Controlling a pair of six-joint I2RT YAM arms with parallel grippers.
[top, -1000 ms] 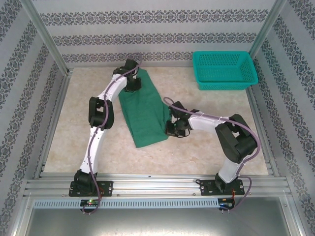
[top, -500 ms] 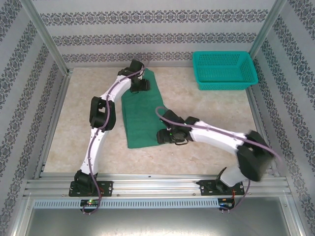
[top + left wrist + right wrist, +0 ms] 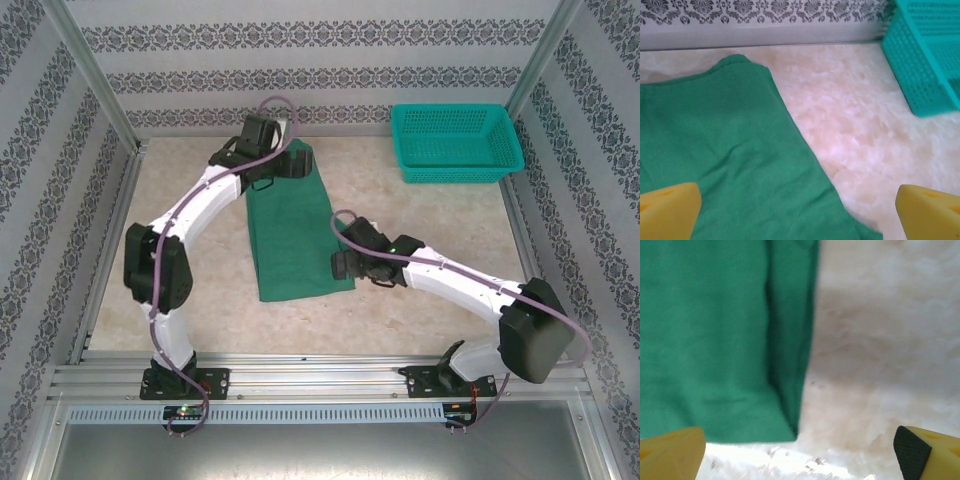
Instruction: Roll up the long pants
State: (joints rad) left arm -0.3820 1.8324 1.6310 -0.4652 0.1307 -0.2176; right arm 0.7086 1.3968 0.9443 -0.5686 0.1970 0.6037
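Top external: the long pants (image 3: 295,235) lie as a flat folded strip, the left gripper (image 3: 298,166) over its far end and the right gripper (image 3: 341,266) beside its near corner; rolling looks not yet begun. Left wrist: jaws wide apart and empty, the long pants beneath and leftward; right wrist: jaws likewise apart, hem corner ahead-left; next, I judge, both must pinch one end and turn it over.

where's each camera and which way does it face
Top external: above and behind the bases, looking down on the cream table; left arm, right arm, dark green soft fabric pants, teal plastic mesh basket.
Left wrist: on the left gripper, facing the pants' far end, basket; yellow fingertips.
Right wrist: on the right gripper, facing a pants corner; yellow fingertips.
Shared: pants in all; basket in top and left wrist.
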